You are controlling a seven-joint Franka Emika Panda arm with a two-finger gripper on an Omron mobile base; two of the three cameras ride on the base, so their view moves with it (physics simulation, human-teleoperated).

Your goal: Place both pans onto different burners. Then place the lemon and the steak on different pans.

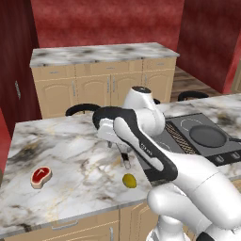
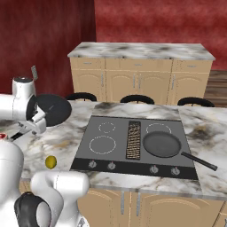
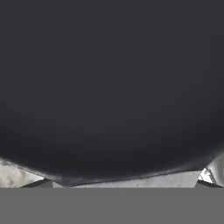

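Nearest on the desk (image 1: 70, 155) lie the lemon (image 1: 129, 180) and, well to its left, the steak (image 1: 41, 176), then the gripper (image 2: 32, 128) holding the second pan (image 2: 52, 109) up above the desk, its opening impossible to judge, and farther right a pan (image 2: 162, 144) sits on a burner (image 2: 158, 128).
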